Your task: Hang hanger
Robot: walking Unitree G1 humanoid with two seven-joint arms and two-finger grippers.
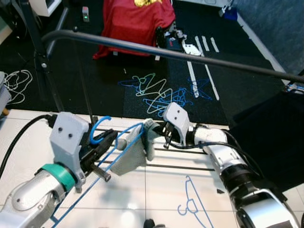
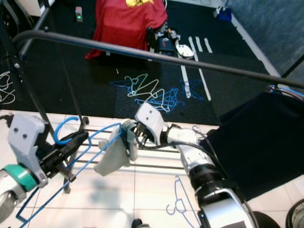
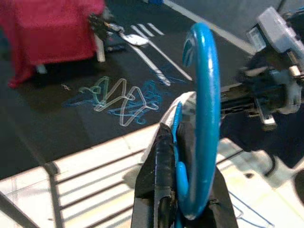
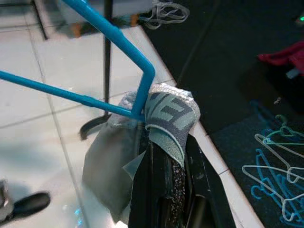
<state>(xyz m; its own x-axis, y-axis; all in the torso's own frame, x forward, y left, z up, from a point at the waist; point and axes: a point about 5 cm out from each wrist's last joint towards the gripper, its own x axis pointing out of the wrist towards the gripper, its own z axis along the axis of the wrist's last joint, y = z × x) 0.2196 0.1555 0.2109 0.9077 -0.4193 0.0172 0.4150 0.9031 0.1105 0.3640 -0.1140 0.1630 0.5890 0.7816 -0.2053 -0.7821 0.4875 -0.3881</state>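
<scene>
At centre of the head views, below the rail, we have the blue hanger (image 1: 124, 137) held off the floor between both arms, a grey sock (image 1: 134, 151) draped over its shoulder end. Our left gripper (image 1: 103, 145) at about 8 o'clock has its fingers (image 3: 159, 156) closed on the neck just under the hook (image 3: 202, 95), so the hook stands free and upward, likely to keep it ready to go over the rail. Our right gripper (image 1: 164, 130) at about 3 o'clock of the hanger has its fingers (image 4: 164, 190) pinched shut on the sock's ribbed cuff where it wraps the hanger corner; we judge this steadies the far end and keeps the sock from sliding off.

The black rail (image 1: 156, 51) runs across at 12 o'clock, well above the hook and apart from it, so the hanging step is not yet done; the hook needs lifting up and over it.

Further out: spare hangers (image 1: 156, 92) lie in a tangle on the dark carpet (image 1: 109, 90) at 12 o'clock beyond the rail, one more blue hanger (image 1: 194, 204) on the white tiled floor (image 1: 156, 190) at 5 o'clock. Red cloth (image 1: 135, 21) over something at 12 o'clock far back. Dark garment (image 2: 256, 142) hangs at 3 o'clock.
</scene>
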